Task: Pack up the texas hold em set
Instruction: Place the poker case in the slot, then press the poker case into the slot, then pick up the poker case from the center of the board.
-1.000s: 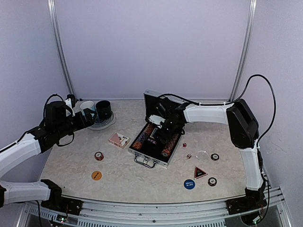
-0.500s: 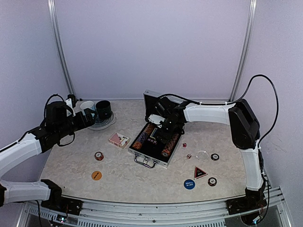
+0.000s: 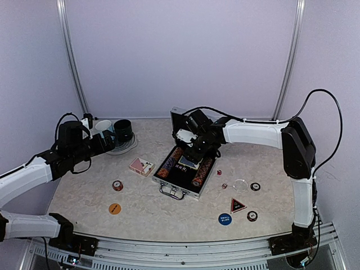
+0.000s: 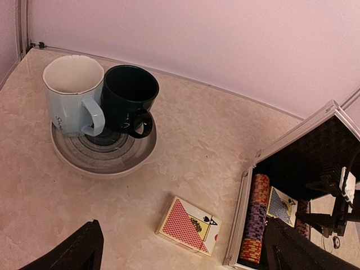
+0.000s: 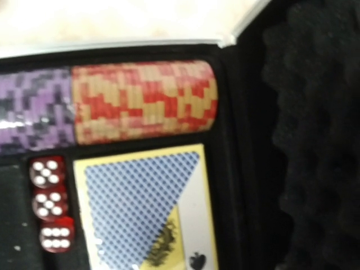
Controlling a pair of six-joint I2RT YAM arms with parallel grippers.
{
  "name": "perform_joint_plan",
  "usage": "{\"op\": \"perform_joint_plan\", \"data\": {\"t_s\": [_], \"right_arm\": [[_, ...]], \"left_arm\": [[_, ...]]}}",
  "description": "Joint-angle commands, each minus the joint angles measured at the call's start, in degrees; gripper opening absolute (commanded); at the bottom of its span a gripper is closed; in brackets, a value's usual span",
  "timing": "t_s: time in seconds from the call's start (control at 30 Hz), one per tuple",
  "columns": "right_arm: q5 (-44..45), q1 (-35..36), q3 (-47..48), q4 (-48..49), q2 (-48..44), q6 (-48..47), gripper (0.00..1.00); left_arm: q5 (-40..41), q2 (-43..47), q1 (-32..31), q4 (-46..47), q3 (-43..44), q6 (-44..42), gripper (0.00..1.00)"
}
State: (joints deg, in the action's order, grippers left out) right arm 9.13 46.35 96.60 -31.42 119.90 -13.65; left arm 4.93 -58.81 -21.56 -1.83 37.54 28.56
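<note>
Texas hold em set (image 3: pixel 169 188): top view, mid-frame, lid open, red-backed deck (image 3: pixel 141 166) and buttons (image 3: pixel 225 219) loose around it
Right gripper (image 3: pixel 191 147): over the set's interior, jaws partly open
Left gripper (image 4: pixel 185 259): left wrist view, fingers wide apart, empty, beside the mugs
Blue-backed deck (image 5: pixel 143 208): right wrist view, seated beside dice (image 5: pixel 49 203)
Step tip: looks like deck placement; rise straight up, no nudging

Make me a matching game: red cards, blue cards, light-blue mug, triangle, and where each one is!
Things:
1 red cards
2 blue cards
3 light-blue mug
4 triangle

Places:
A on the plate
B inside the case
C on the table, between case and plate
D beside the blue round button

Pairs: 1-C, 2-B, 3-A, 4-D.
</note>
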Motion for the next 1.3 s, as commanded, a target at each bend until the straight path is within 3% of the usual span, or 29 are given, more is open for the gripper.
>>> {"op": "perform_joint_plan", "data": {"t_s": [0.0,0.3,0.67,0.83,1.07,1.27], "right_arm": [[5.2,0.4,-0.6,1.1,1.9,0.9,0.71],[9.4,0.2,1.3,2.4,5.4,-0.7,0.58],[13.4,-0.1,1.2,3.5,7.6,-1.3,0.53],[9.4,-0.1,0.2,4.1,6.0,-0.5,0.53],[-7.5,0.1,-8.1,14.5,-4.4,2.9,0.62],[-14.1,3.1,-8.2,19.7,-6.4,4.7,0.80]], "left_arm": [[0.6,-0.2,-0.6,1.3,-0.5,0.4,0.99],[1.0,-0.3,-1.2,1.4,-0.4,0.4,0.99],[1.3,-0.1,-1.5,1.4,-0.5,0.4,0.99],[1.5,-0.2,-1.5,1.4,-0.7,0.4,0.99],[1.9,-2.7,-1.6,3.8,-0.2,0.3,0.99],[3.0,-4.1,-1.6,4.5,-0.9,1.0,0.99]]}}
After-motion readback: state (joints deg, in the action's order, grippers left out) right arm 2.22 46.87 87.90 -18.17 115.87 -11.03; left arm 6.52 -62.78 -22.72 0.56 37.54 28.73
